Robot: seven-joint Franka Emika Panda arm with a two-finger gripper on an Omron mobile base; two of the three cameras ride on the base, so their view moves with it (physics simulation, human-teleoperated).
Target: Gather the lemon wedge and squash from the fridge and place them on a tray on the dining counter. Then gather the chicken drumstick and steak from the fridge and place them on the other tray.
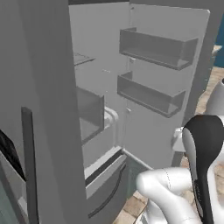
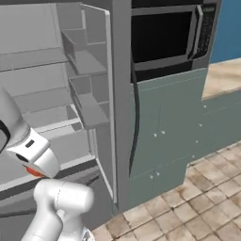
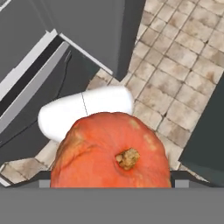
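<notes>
1. One orange squash [image 3: 111, 151] sits close under my hand camera, stem toward the lens, above tiled floor [image 3: 183, 57].
2. I read the gripper's jaws as spread wide around the squash; the fingertips are hidden.
3. Beyond it, the fridge [image 1: 100, 109] stands with its door [image 1: 166, 78] open, door shelves bare.
</notes>
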